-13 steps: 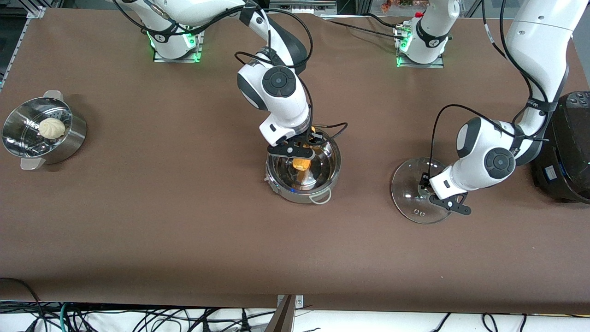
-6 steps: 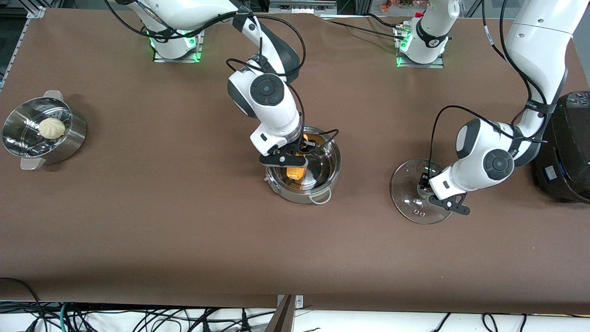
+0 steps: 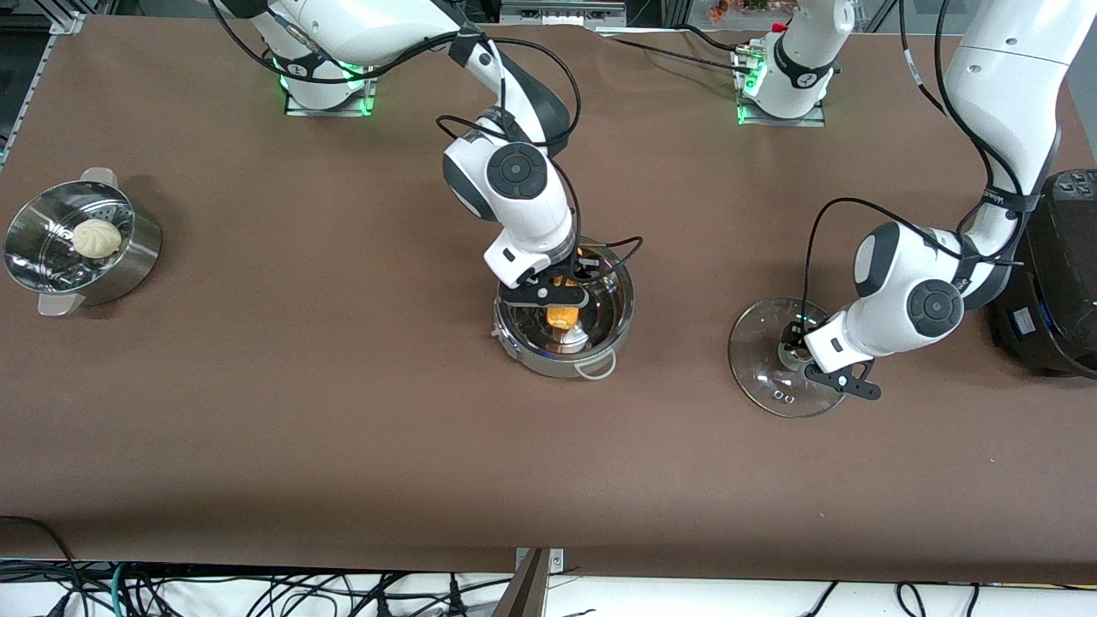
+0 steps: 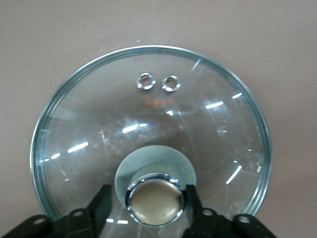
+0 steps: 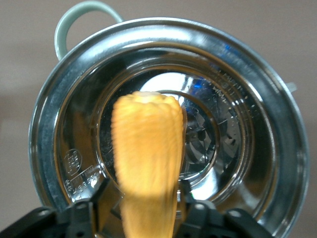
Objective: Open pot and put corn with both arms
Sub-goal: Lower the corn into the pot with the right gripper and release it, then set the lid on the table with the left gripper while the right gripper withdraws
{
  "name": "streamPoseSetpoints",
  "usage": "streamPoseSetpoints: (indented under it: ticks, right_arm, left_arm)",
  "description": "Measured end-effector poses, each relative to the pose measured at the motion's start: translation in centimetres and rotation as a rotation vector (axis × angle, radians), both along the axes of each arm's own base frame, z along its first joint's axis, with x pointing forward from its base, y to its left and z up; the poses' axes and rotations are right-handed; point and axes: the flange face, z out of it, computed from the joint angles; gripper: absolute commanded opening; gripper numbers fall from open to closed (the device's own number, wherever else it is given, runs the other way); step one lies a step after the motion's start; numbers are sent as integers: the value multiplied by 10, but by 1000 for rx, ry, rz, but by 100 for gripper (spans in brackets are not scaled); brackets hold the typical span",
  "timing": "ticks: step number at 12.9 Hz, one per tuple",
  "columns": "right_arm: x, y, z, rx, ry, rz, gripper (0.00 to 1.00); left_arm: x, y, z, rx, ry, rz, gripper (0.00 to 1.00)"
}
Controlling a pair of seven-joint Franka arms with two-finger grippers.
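While most of the brown counter along the edge nearest the front camera lies bare, the clear round glass lid rests flat on it toward the left arm's end, a little nearer that camera than the pot. The left gripper is down at the middle of this lid, its jaws set on either side of the bronze knob; the left wrist view shows the black fingers close against the knob's flanks, but they are opening around it. Two small metal-ringed holes pierce the glass near its rim.

Slightly farther from the front camera, around the middle of the counter, stands the shallow round shiny steel pot, uncovered, with one pale loop handle on its nearer side. The right gripper hangs over the pot's open mouth, jaws opening around the yellow-orange husked corn cob. In the right wrist view the cob points down toward the pot's mirrored bottom; whether its tip touches the steel cannot be told.

At about the same depth or a little farther, at the right arm's end, sits a smaller perforated steel steamer pot with a round white bun in it. At the left arm's end stands a black rice cooker.
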Motion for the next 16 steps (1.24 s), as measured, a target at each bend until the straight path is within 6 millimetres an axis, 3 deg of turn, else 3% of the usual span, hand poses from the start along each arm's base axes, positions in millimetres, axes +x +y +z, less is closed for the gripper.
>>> streamPoseSetpoints:
  ticks: [5, 8, 13, 16]
  right_arm:
    - [9, -6, 4, 3, -11, -6, 90]
    - [20, -18, 13, -5, -9, -20, 96]
    - [60, -80, 39, -51, 7, 26, 100]
    - [87, -139, 69, -89, 30, 47, 100]
  left_arm:
    - [0, 4, -1, 0, 6, 5, 100]
    - [0, 4, 0, 0, 5, 6, 100]
    - [7, 5, 7, -1, -14, 9, 100]
    - [7, 5, 8, -1, -15, 9, 100]
